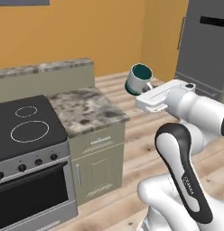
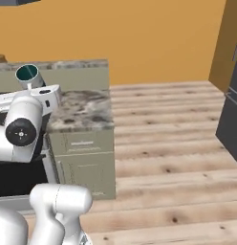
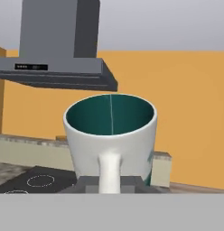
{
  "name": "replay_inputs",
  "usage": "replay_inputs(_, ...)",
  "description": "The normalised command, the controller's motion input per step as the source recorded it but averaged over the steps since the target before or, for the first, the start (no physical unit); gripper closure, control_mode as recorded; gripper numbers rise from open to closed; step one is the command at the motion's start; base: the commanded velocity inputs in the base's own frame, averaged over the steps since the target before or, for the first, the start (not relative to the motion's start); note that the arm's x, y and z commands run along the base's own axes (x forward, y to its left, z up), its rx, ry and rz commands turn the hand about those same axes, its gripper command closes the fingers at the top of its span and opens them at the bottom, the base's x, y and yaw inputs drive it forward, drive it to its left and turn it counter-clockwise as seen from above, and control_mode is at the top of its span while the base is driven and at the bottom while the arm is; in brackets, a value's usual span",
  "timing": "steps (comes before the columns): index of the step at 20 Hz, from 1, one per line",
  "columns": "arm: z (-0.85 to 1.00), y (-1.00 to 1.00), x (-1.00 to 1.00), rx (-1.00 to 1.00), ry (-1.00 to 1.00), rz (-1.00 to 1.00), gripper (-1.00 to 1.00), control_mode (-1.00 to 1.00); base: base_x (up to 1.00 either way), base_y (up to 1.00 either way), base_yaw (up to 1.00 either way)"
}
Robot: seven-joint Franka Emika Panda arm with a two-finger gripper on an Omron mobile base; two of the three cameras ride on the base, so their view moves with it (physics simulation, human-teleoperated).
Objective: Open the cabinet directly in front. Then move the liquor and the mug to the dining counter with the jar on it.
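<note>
The mug (image 1: 137, 78), white with a teal inside, hangs in the air above the floor to the right of the stove. My gripper (image 1: 144, 89) is shut on its handle side and holds it roughly upright. In the right base view the mug (image 2: 28, 75) sits just above the hand, left of the worktop. In the hand view the mug (image 3: 111, 131) is close up, its loop handle facing the camera between the fingertips (image 3: 85, 184). The cabinet, the liquor, the dining counter and the jar are out of view.
A black stove (image 1: 28, 126) with an oven stands at the left, next to a speckled worktop (image 1: 89, 108) over lower cabinet doors, with a raised ledge (image 1: 46, 67) behind. A dark fridge (image 1: 204, 45) stands at the right. A range hood (image 3: 59, 54) hangs above the stove. Wooden floor (image 2: 173, 143) lies open to the right.
</note>
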Motion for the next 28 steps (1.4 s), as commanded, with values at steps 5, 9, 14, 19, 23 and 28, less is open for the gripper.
replay_inputs(5,0.00,0.00,0.00,0.00,0.00,0.00,1.00,1.00,0.67,-1.00,0.08)
replay_inputs(9,0.00,0.00,0.00,0.00,0.00,0.00,1.00,1.00,0.68,-1.00,0.13)
replay_inputs(14,0.00,0.00,0.00,0.00,0.00,0.00,1.00,1.00,0.67,-1.00,0.12)
replay_inputs(19,0.00,0.00,0.00,0.00,0.00,0.00,1.00,1.00,0.93,-1.00,0.19)
replay_inputs(23,0.00,0.00,0.00,0.00,0.00,0.00,1.00,1.00,1.00,-1.00,0.23)
replay_inputs(28,0.00,0.00,0.00,0.00,0.00,0.00,1.00,1.00,1.00,-0.86,0.22)
